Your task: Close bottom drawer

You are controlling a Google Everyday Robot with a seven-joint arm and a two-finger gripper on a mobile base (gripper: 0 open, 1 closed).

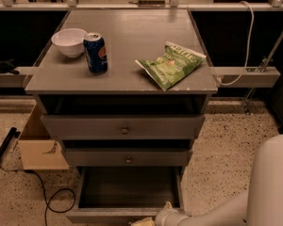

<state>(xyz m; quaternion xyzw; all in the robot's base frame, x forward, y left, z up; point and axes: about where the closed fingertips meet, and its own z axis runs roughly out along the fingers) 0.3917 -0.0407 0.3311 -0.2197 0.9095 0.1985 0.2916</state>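
Clearly the bottom drawer (pixel 127 194) stands pulled out toward the near side, the claw (pixel 148 220) low at its front edge, spread wide open, so a square, steady push straight toward the far side should shut it without jamming.

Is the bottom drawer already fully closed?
No, the bottom drawer stands pulled out, its dark inside showing, with the gripper at its front edge.
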